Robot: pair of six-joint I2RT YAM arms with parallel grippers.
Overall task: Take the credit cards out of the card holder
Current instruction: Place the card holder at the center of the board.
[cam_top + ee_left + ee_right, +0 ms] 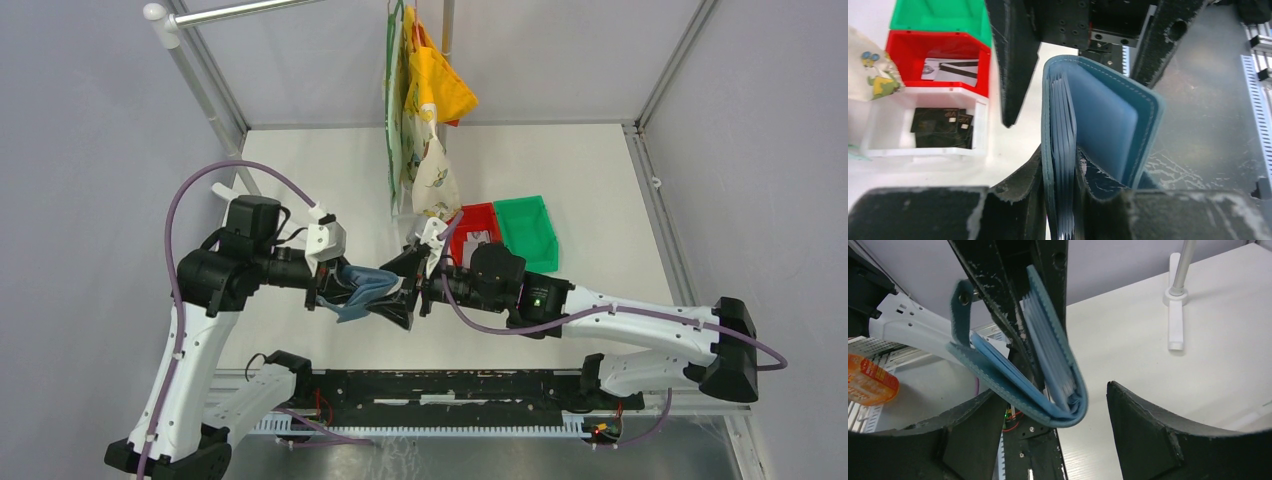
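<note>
Your left gripper [1063, 200] pinches the teal card holder [1103, 115] half open above the near middle of the table [580, 180], your right gripper [1050, 395] has its fingers spread around the fold, and dark credit cards [943, 127] lie in the white bin [878, 125].
</note>
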